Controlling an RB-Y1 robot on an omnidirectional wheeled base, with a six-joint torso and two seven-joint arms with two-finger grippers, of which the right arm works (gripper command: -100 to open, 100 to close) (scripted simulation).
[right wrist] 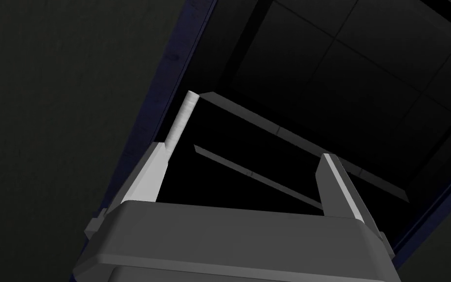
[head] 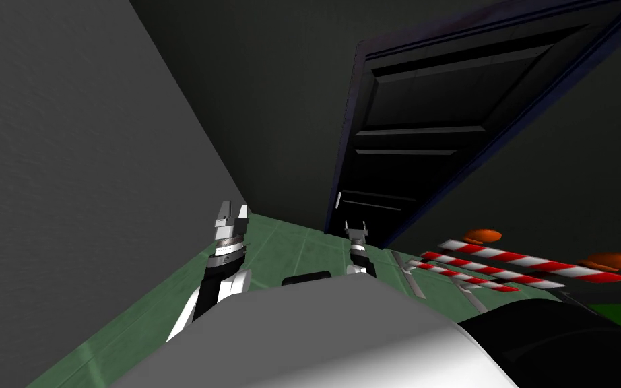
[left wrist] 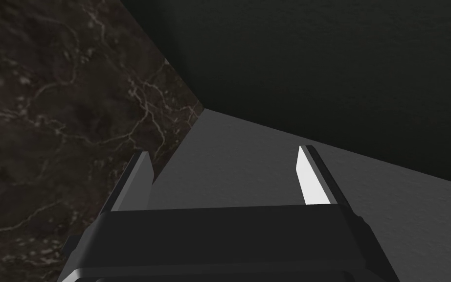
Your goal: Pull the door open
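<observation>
Presently: right tool, blades wide, aimed near white bar handle of dark panelled door, likely for gripping; left tool, wide, idle.

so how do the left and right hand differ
The left hand points at a grey wall corner; the right hand points at the dark door. Nothing lies near the left hand's fingers; the white handle stands just beyond one right hand finger. Both are open and empty.
</observation>
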